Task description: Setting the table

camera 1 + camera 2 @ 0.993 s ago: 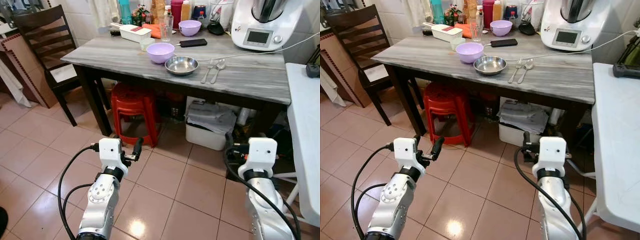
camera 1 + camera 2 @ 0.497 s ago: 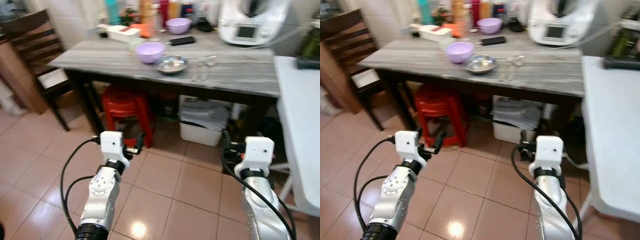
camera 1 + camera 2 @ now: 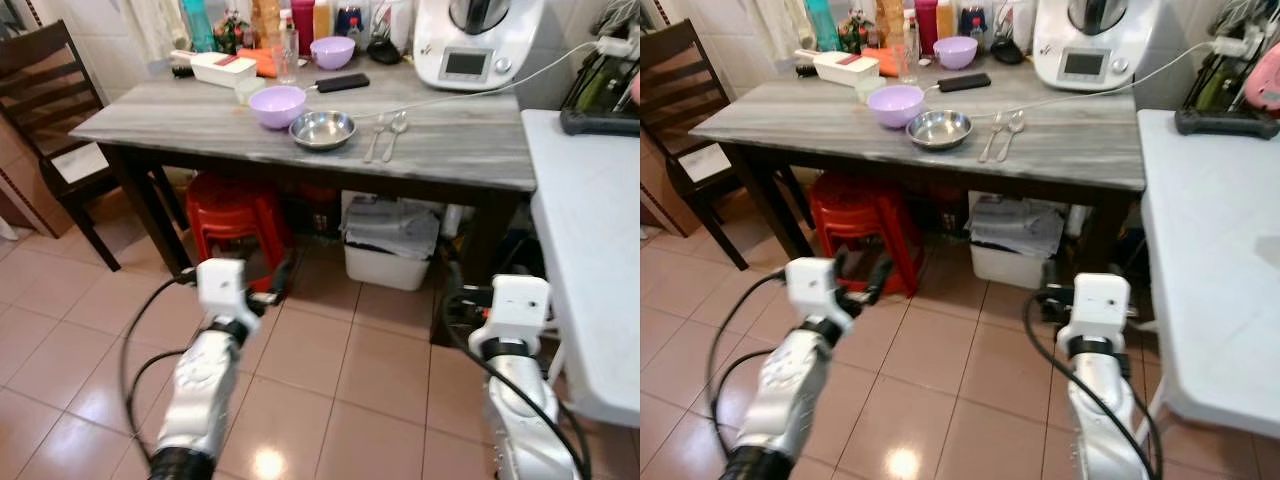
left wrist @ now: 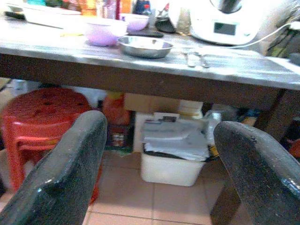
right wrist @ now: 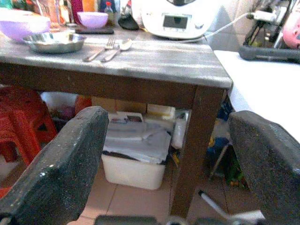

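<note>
Head cam, left eye: grey wood-grain table [image 3: 480, 150] on dark legs spans the upper half of the frame. On it, upper centre: round steel bowl [image 3: 322, 129], shiny and shallow; lilac plastic bowl [image 3: 277, 105] touching-close to its left; fork [image 3: 373, 136] and spoon [image 3: 393, 130] side by side just right of the steel bowl. Second lilac bowl [image 3: 332, 52] and black phone [image 3: 342, 82] further back, white kitchen machine [image 3: 473, 42] at top right. Red plastic stool [image 3: 232, 215] and a white bin [image 3: 388, 245] under the table; glossy terracotta floor tiles [image 3: 330, 400]. Left gripper [image 3: 268, 290] sits lower left, held at about tabletop height, pointing forward, still short of the table. Right arm [image 3: 515, 360] lower right, same forward pose, its fingers hidden behind the white wrist block. White folding table [image 3: 590, 250] on the right edge. Left wrist cam: two rounded black matte fingers [image 4: 61, 183] spread wide, nothing between them, table edge and steel bowl far ahead in the upper frame. Right wrist cam: fingers [image 5: 61, 168] likewise parted and empty, fork and spoon in the upper left, table leg [image 5: 192, 154] right of centre.
</note>
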Robot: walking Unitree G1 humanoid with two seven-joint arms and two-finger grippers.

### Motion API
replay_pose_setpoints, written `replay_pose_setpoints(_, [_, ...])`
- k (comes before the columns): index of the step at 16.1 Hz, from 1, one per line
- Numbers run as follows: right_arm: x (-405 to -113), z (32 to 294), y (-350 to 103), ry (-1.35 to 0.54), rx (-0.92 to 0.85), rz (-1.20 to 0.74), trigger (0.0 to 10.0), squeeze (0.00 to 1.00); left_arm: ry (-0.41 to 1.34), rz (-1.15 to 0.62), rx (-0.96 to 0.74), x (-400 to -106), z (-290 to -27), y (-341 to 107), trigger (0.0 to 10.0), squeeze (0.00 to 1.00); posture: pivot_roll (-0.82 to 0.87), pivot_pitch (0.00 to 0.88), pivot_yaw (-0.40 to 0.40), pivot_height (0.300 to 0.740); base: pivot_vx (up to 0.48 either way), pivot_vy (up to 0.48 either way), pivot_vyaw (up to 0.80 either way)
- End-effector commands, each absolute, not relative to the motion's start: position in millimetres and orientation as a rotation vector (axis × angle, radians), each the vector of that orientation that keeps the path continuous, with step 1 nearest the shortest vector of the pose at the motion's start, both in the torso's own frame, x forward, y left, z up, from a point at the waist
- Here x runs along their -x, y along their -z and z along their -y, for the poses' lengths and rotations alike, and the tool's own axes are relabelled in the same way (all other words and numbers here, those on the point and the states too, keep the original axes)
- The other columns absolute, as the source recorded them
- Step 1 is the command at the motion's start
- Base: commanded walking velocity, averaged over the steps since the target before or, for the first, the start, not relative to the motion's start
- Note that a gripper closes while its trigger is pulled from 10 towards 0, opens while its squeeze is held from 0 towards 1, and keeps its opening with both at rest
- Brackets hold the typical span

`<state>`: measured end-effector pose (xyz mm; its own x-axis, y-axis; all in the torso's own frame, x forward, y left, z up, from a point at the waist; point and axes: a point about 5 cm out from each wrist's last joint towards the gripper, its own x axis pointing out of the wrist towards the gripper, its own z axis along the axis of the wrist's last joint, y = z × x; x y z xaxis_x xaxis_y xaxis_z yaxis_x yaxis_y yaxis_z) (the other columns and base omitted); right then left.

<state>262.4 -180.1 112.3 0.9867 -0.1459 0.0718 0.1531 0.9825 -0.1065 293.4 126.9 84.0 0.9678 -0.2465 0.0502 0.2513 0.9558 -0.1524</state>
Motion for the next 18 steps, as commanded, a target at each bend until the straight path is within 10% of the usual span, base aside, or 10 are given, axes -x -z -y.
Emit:
replay_pose_setpoints(1, [-262.5,183.5,-117.5,0.156,0.115,0.087,10.0,0.0,0.274,0.043,0.163,-292.3,-122.0,-86.8,10.0,0.0,-0.15,0.0,0.076,0.74,0.0,-0.42,0.0])
replay_pose_setpoints(18, [-265.2,179.9,-120.3,0.151,0.1,0.106,10.0,0.0,0.297,0.051,0.166,-294.4,-121.4,-91.7,10.0,0.0,-0.15,0.0,0.083,0.74,0.0,-0.402,-0.39])
